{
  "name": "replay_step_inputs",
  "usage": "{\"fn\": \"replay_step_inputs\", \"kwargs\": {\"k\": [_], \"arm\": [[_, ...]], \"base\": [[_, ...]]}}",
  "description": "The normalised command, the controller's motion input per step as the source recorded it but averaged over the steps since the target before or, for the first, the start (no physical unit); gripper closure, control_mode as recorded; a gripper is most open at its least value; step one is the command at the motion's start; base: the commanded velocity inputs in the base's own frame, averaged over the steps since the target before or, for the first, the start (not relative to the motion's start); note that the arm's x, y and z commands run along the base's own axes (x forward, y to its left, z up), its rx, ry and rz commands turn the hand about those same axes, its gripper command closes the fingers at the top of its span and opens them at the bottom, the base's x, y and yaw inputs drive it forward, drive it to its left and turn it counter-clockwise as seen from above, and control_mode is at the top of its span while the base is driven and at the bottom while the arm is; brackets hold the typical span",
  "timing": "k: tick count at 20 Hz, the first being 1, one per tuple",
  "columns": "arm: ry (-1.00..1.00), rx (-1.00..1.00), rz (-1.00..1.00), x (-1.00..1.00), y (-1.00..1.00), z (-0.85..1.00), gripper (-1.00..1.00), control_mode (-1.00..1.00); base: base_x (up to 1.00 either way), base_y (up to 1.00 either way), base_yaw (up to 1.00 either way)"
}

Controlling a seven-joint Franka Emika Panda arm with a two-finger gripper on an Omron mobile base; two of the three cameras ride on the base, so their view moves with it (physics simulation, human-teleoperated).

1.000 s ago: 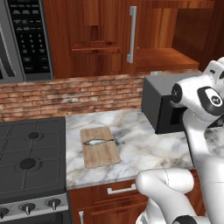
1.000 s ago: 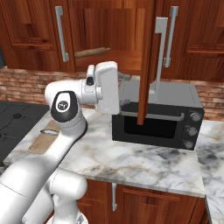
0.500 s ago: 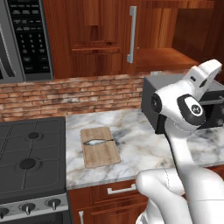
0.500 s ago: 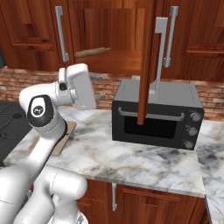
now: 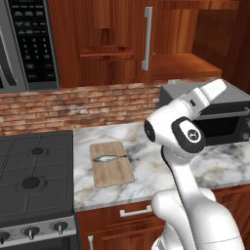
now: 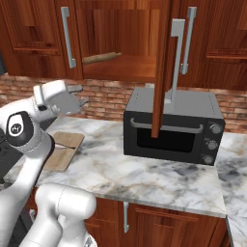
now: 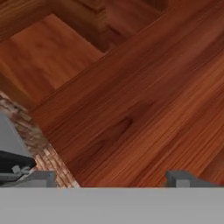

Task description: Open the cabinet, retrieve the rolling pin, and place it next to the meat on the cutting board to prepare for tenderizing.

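The meat (image 5: pixel 108 157) lies on the cutting board (image 5: pixel 112 163) on the bench (image 6: pixel 144 176), below and left of the tool (image 6: pixel 79 96). The tool's fingers are apart, empty. Up and right, the rolling pin (image 6: pixel 101 58) rests in the opened cabinet (image 6: pixel 120 43); the reach for the meat comes next.

- The cabinet (image 6: pixel 120 43) is reddish-brown wood with darker streaks of grain; its bar handles (image 6: pixel 68 37) are silver.
- The rolling pin (image 6: pixel 101 58) is light brown.
- The cutting board (image 5: pixel 112 164) is light tan with fine grain lines.
- The meat (image 5: pixel 108 158) is silvery-grey with a dark tail.
- The tabletop (image 6: pixel 144 173) is white marble veined in grey and brown.
- The back wall (image 5: pixel 83 105) is red-brown brick with pale mortar.
- The toaster oven (image 6: pixel 171 125) is dark grey with silver knobs.
- The stove (image 5: pixel 31 178) is dark grey.
- The microwave (image 5: pixel 27 41) is black and steel-grey with white button marks.
- The arm (image 5: pixel 183 141) is white with dark joints.
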Motion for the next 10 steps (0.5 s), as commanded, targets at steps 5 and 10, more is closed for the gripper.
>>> {"fn": "replay_step_inputs", "kwargs": {"k": [5, 10], "arm": [[-0.34, 0.13, 0.15, 0.0, 0.84, 0.12, -1.0, -1.0], [-0.34, 0.16, 0.21, 0.0, 0.78, 0.14, -1.0, -1.0]], "base": [[0.0, 0.0, 0.0], [0.0, 0.0, 0.0]]}}
